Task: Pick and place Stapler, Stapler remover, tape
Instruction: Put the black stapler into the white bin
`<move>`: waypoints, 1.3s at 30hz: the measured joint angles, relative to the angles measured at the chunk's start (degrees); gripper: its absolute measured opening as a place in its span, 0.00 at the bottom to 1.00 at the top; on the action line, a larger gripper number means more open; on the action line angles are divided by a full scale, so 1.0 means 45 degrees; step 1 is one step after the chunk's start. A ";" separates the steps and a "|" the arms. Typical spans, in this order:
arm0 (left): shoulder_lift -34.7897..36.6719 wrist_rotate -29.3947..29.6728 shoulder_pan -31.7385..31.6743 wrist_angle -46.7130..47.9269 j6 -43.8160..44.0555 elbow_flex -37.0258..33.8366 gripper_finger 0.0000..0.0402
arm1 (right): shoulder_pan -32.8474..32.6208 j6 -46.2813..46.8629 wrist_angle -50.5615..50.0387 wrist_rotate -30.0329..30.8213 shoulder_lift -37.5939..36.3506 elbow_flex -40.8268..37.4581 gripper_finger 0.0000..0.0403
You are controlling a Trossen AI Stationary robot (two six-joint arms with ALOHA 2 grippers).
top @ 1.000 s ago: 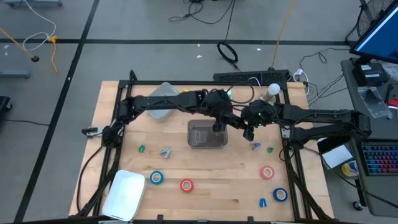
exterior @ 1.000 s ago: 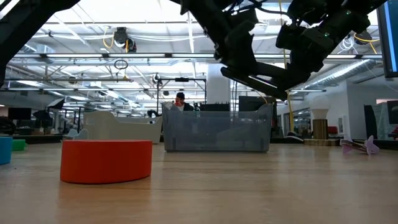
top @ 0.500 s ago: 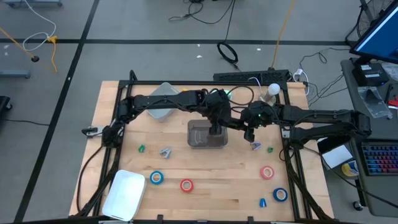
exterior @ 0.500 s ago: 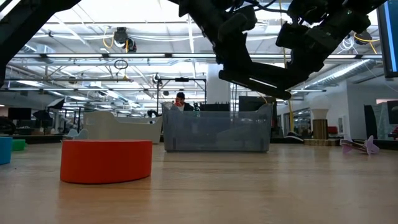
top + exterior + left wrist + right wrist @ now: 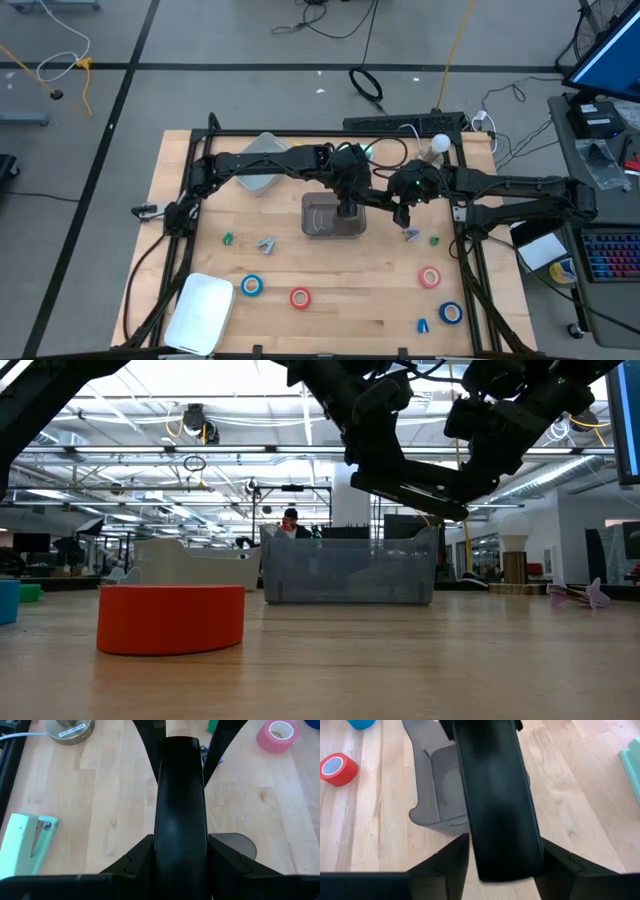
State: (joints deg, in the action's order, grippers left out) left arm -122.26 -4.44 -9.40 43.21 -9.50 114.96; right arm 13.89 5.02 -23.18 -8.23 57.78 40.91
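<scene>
A black stapler hangs slanting above the grey bin at the table's middle. My left gripper is shut on it. My right gripper is at the same stapler, from the right. Tape rolls lie near the front edge: blue, red, pink and blue. A grey staple remover lies left of the bin and a purple one right of it. A mint-green stapler lies flat on the wood. My left gripper pinches the black stapler's two long sides between its two fingers. The stapler runs along the fingers. It is lifted clear and slants above the bin.
A white lid lies at the front left, and a pale bin at the back left under the left arm. Small green pieces and a blue one lie on the wood. A round metal base stands near the right frame.
My left gripper has shifted slightly at the stapler's upper end above the bin. The stapler has stayed slanted over the bin between the two arms.
</scene>
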 joint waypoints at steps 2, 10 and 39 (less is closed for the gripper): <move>0.0024 0.0031 -0.0045 0.0142 -0.0009 0.0000 0.35 | 0.0000 -0.0041 -0.0002 0.0000 -0.0008 0.0003 0.49; 0.0484 0.2352 -0.0213 0.1500 0.0204 -0.0019 0.35 | -0.0055 -0.0236 -0.0514 -0.0506 -0.0743 0.0013 0.58; 0.4852 0.4247 0.5854 1.0354 1.9146 -0.0696 0.35 | 0.0199 -0.1297 -0.0998 0.1214 -0.1982 0.0015 0.55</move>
State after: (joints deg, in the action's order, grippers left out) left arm -100.42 14.68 16.94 89.80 76.66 111.82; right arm 14.79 -0.82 -27.67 -2.76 48.86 40.97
